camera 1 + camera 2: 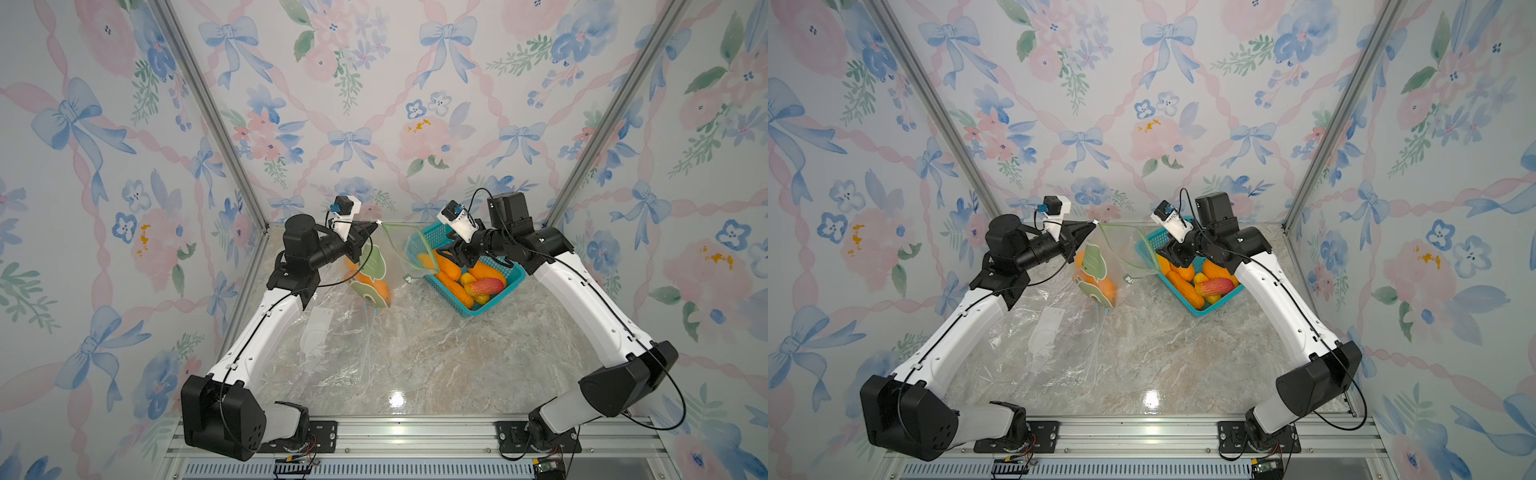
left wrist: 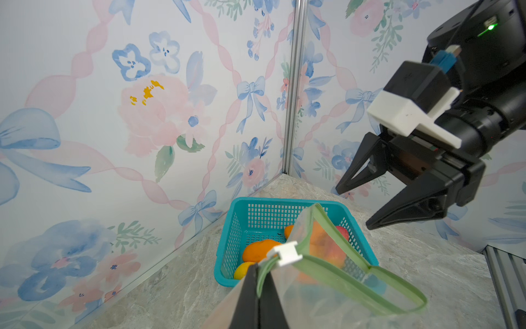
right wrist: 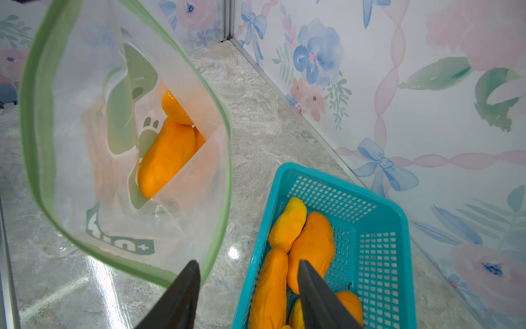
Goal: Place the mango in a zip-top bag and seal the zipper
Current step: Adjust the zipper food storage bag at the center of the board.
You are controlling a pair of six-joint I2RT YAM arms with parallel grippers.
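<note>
Left gripper (image 1: 372, 226) clamps limp zip-top bag (image 1: 374, 266) by one corner; right gripper (image 2: 354, 208), jaws apart at 3 o'clock, should pinch the stiffer zipper rim (image 3: 35, 119).

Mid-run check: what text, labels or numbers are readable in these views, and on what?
"NI": white letters on a green patch of the clear green-zippered zip-top bag, cut off.
"+": ends a green label on that bag, right wrist view, perhaps the same patch; other characters unreadable.
No other text visible.
</note>
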